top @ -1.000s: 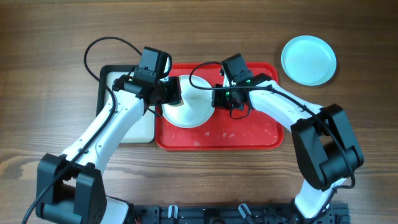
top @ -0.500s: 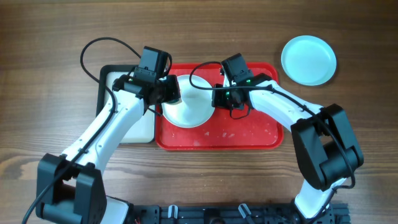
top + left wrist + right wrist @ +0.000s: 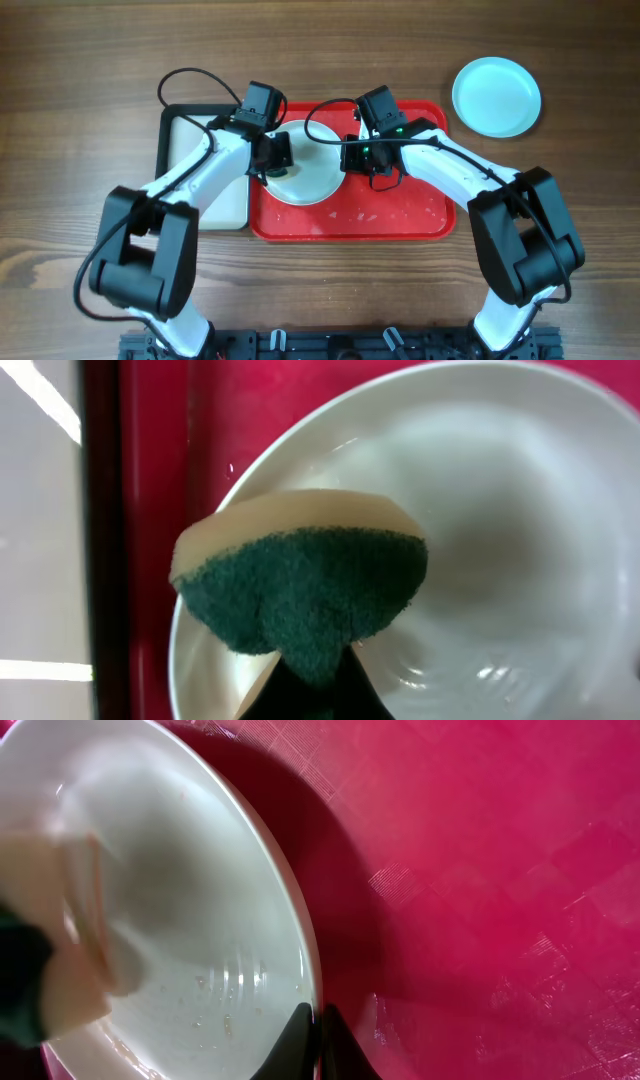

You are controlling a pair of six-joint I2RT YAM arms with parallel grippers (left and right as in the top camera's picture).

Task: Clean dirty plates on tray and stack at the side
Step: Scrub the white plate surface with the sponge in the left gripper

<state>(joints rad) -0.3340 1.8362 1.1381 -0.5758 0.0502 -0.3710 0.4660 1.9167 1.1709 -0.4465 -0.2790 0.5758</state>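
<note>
A white plate (image 3: 303,172) is tilted up on the red tray (image 3: 400,215). My right gripper (image 3: 347,157) is shut on the plate's right rim; in the right wrist view the fingers (image 3: 318,1038) pinch the rim of the plate (image 3: 190,890), which has small specks inside. My left gripper (image 3: 277,160) is shut on a green and yellow sponge (image 3: 300,585), held against the plate's inner face (image 3: 480,540) near its left edge. One aqua plate (image 3: 496,96) lies on the table at the far right. A third plate is not in view.
A black-rimmed cream tray (image 3: 190,140) sits left of the red tray, under my left arm. The red tray floor (image 3: 500,870) is wet and speckled. Bare wooden table (image 3: 80,150) surrounds both trays.
My left arm has swung its elbow inward and the sponge has come down to the plate. The right arm and the plate have not moved.
</note>
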